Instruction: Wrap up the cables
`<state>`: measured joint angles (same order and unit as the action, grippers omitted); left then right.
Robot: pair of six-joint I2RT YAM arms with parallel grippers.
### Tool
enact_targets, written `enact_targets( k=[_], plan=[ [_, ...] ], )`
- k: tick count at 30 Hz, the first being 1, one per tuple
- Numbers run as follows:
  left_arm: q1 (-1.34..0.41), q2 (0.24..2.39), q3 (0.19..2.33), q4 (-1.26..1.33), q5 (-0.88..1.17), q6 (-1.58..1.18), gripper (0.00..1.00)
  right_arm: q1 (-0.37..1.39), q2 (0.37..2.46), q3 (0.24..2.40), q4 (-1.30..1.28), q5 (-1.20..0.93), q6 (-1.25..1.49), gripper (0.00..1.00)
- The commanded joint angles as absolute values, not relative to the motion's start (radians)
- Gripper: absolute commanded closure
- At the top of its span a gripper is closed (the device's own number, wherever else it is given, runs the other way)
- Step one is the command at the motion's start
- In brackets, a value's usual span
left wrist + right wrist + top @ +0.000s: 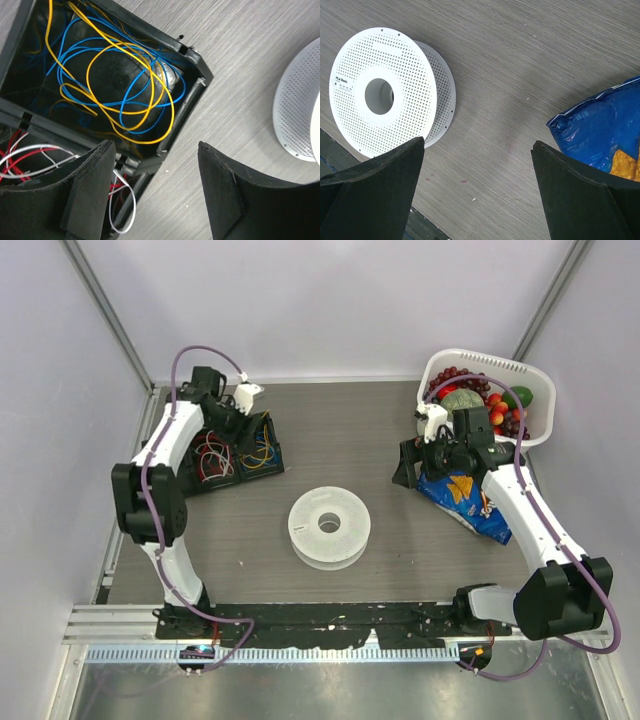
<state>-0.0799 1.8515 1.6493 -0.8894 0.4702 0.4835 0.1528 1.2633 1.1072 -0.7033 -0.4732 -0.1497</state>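
- L gripper (155, 150): jaws spread, nothing between the pads. No contact with any wire.
- Posn: over the corner of the black divided bin (199, 67) at the table's far-left. Its L finger (92, 190) is above the white-and-red wire coils (30, 155). Its R finger (225, 190) is above the bare table (240, 45), outside the bin wall.
- The cables (135, 113): thin yellow-orange wire, loosely looped, lying in the bin's other compartment. In the wrist view it sits ahead of the fingertips, apart from both pads and below them.
- The yellow loops are tangled with the blue wire coil (131, 85) in the same compartment; which lies on top, cannot tell throughout.
- White plastic spool (329, 527): lying flat mid-table, well apart from the bin, no wire on it.
- R gripper (477, 145): jaws spread wide, holding nothing. It hangs over bare table between the spool and a blue chip bag (597, 132).
- White basket of fruit (490, 365): far-right corner, behind the R arm.
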Motion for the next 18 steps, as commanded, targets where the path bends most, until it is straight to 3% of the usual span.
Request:
enact_targets(
  k=[1,18],
  plan=[
    [-0.106,1.908,1.723,-0.881,0.453,0.540,0.32,0.147,1.261,1.112,-0.669,-0.471,-0.143,0.07],
    [-0.153,2.068,1.779,-0.877,0.429,0.580,0.61,0.147,1.287,1.109,-0.666,-0.469,-0.144,0.07]
  ],
)
